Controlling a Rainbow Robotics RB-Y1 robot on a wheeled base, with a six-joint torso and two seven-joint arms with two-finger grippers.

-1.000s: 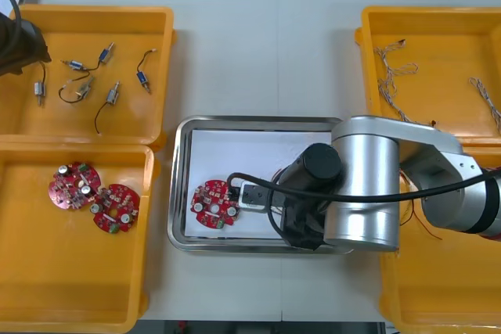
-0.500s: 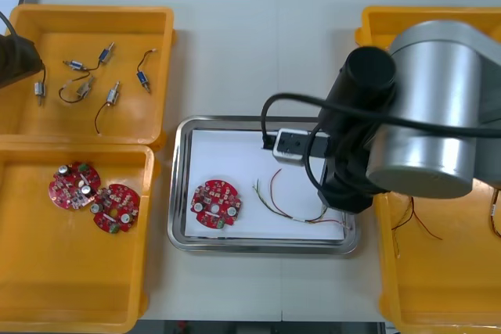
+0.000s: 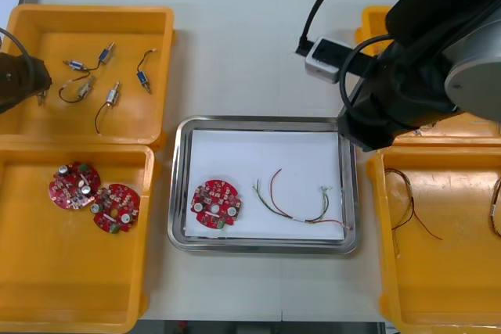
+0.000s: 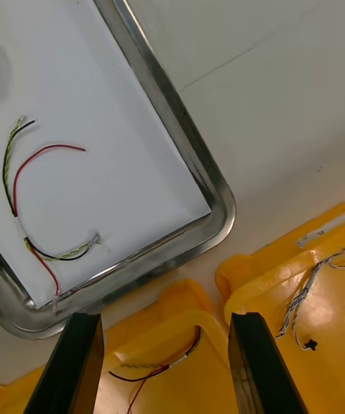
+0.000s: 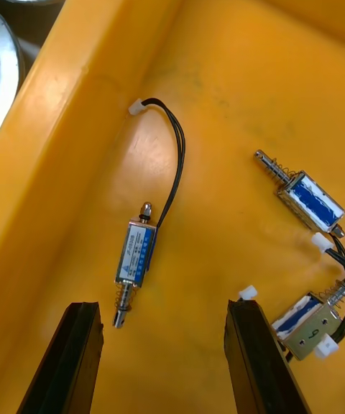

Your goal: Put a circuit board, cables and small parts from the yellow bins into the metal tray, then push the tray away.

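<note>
Two grippers, both with fingers spread and nothing between them. Right gripper [image 4: 165, 320] hangs just off the far right corner of the shiny metal tray with white inside [image 3: 178, 185], above the rims of the right-hand bins. From the front its fingers are hidden under the arm's dark wrist. The arm also covers most of the far right yellow plastic bin [image 3: 374, 21]. The near right yellow bin [image 3: 454, 287] is cut off at the edge, with thin red wires [image 3: 411, 209] in it. A pale twisted cable [image 4: 305, 299] lies in the far right bin, probably the blue and white kind.

Left gripper [image 5: 162, 306] hangs over the far left yellow bin [image 3: 160, 52], above the small metal parts with black leads [image 5: 136, 259]. The left arm is cut off by the front view's left edge.

Round red circuit board [image 3: 215, 204] lies in the tray's left half. Thin red and yellow cable [image 3: 297, 205] lies loose in the right half, apart from the board.

One second ago the right arm lay over the tray's right half and hid the cable. Half a second ago it had risen, with the cable left behind. Now it has drawn back to the far right. Board unmoved.
</note>
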